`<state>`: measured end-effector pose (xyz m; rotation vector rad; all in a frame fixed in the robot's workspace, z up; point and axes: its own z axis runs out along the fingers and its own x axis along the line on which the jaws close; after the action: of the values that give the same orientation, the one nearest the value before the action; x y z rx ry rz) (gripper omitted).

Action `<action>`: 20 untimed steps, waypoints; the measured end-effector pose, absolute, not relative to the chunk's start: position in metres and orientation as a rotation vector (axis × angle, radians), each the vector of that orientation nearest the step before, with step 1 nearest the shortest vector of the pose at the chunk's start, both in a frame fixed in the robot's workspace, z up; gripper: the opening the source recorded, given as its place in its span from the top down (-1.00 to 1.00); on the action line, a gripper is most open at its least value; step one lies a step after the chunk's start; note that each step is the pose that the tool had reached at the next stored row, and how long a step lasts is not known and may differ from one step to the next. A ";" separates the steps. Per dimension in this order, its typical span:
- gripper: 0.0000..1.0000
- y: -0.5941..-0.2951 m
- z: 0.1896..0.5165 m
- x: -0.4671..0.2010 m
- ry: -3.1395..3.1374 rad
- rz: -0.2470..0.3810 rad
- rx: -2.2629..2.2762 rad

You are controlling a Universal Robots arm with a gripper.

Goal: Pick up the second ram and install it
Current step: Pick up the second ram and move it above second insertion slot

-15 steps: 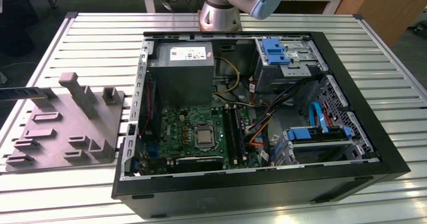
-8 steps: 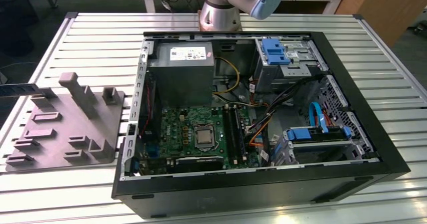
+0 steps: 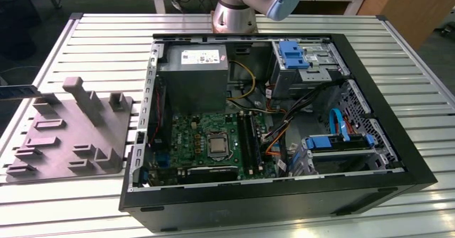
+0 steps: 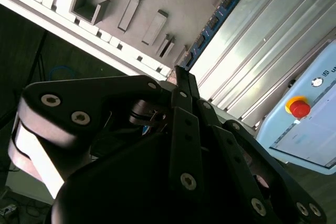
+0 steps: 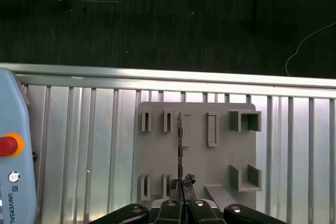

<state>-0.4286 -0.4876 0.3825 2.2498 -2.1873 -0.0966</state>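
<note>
Near the grey slotted block [image 3: 71,126], at the exterior view's left edge, pinching one end of the second ram [image 3: 18,91] between the gripper's [image 5: 181,184] fingers, holding the chip-lined stick straight out from them, well apart from the open computer case [image 3: 270,200].

I see my black gripper [image 5: 181,186] pinched on the long narrow dark memory stick [image 5: 179,142], which shows edge-on over the grey plastic block with slotted posts [image 5: 197,163]. That block sits on the slatted aluminium table [image 5: 94,145], near a pale blue pendant with a red button [image 5: 18,124].
</note>
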 end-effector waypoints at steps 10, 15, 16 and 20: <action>0.77 -0.488 0.396 -0.429 -2.187 -0.097 2.250; 0.77 -0.488 0.405 -0.429 -2.188 -0.097 2.249; 0.77 -0.488 0.407 -0.429 -2.188 -0.097 2.249; 0.77 -0.488 0.414 -0.429 -2.188 -0.096 2.249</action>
<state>-0.4286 -0.4875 0.4136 2.2494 -2.1877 -0.0965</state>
